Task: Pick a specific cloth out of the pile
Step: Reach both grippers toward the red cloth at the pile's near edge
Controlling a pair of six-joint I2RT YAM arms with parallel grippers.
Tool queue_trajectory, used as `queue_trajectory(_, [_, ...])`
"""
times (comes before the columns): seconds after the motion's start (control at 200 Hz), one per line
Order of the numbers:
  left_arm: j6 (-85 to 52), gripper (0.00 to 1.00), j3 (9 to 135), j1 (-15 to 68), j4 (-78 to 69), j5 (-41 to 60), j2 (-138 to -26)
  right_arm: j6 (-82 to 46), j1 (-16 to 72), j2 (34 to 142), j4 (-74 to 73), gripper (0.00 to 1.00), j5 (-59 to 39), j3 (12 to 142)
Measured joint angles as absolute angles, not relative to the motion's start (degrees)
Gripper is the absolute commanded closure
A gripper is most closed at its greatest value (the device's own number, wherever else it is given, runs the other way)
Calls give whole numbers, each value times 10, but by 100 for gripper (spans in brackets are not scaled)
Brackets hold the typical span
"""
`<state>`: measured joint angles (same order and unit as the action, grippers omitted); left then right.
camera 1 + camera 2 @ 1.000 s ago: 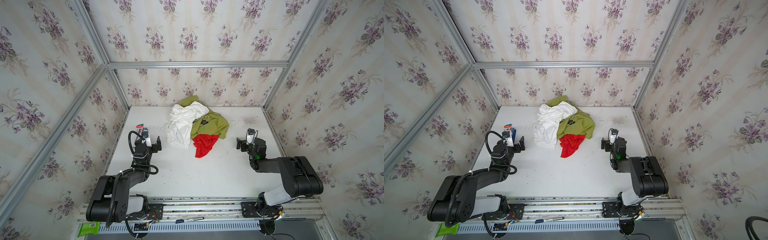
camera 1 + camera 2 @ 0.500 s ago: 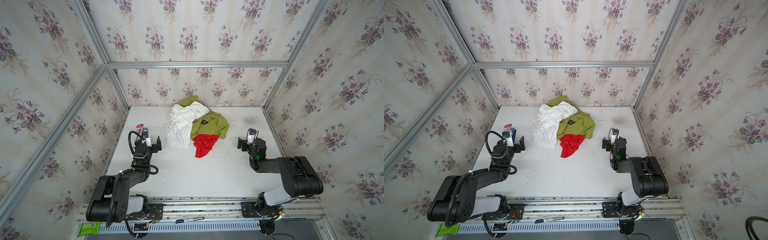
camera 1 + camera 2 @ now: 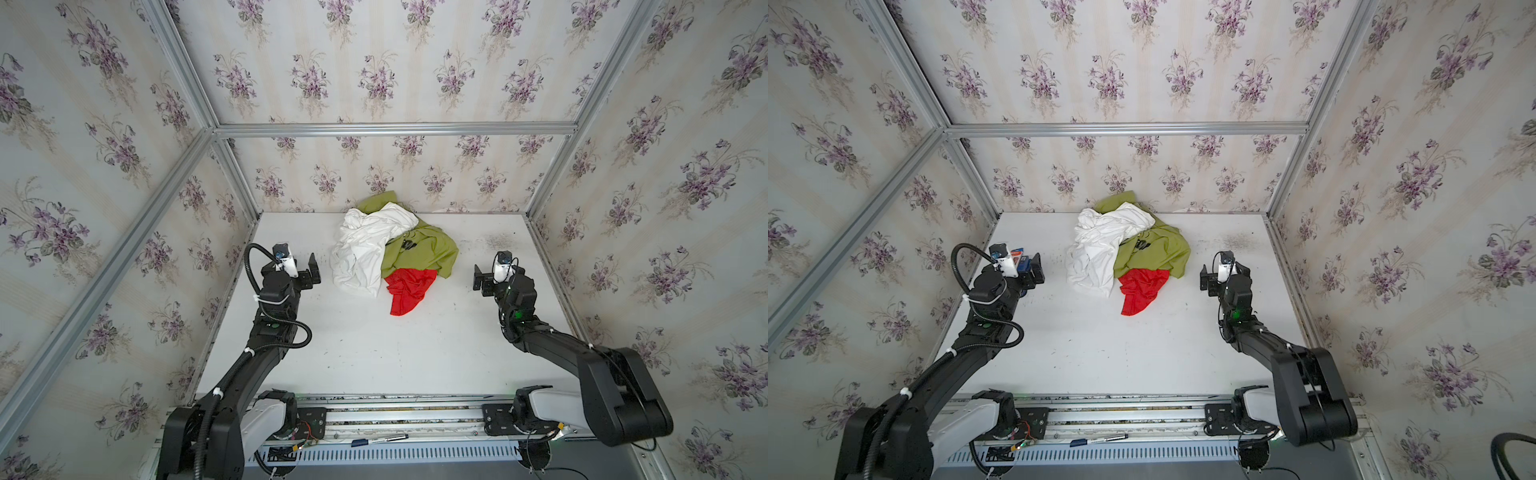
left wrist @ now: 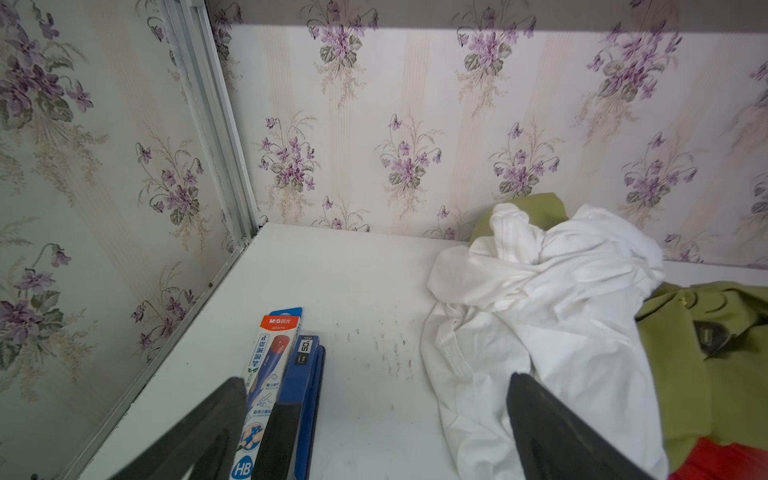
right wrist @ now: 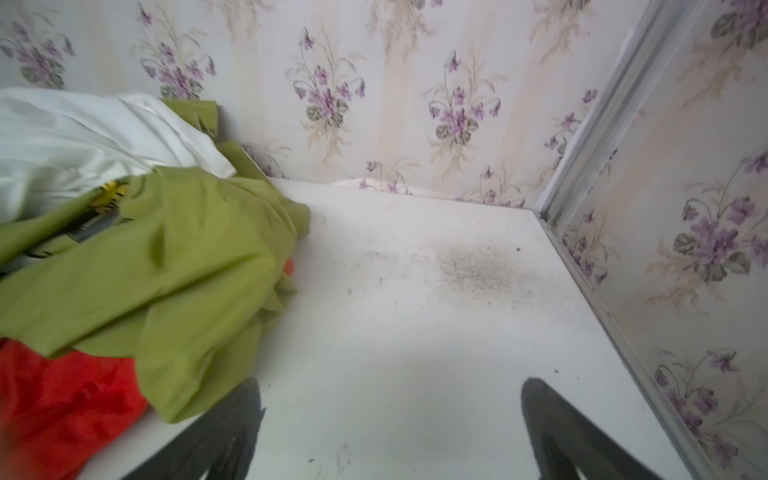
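Plainly, left hand (image 4: 376, 380) and right hand (image 5: 390, 382) gape empty flanking the pile (image 3: 374, 245), red cloth (image 3: 409, 291) tucked under olive-green cloth (image 3: 430, 253).

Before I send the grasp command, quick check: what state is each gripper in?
Left gripper: open, holding nothing.
Right gripper: open, holding nothing.
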<state>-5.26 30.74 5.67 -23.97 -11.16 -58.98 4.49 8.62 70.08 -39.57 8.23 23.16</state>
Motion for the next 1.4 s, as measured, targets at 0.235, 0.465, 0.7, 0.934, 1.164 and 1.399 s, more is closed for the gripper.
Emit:
queue_trajectory(0.235, [-167, 0, 367, 107, -81, -41, -601, -119, 125, 589, -205, 9, 108, 278])
queue_trajectory(0.465, [-229, 0, 370, 180, -33, 21, -628, -328, 161, 588, -45, 18, 40, 296])
queue_trajectory(0.7, [-264, 0, 388, 222, -22, 71, -675, -419, 244, 680, 13, 18, 1, 351])
queue_trajectory(0.934, [-298, 0, 412, 230, -22, 124, -741, -462, 293, 779, -1, 18, -11, 391])
queue_trajectory(1.164, [-311, 0, 424, 232, -22, 183, -793, -502, 299, 851, -37, 19, -24, 424])
queue_trajectory(1.399, [-311, 0, 436, 232, -24, 223, -825, -517, 299, 900, -73, 22, -25, 447])
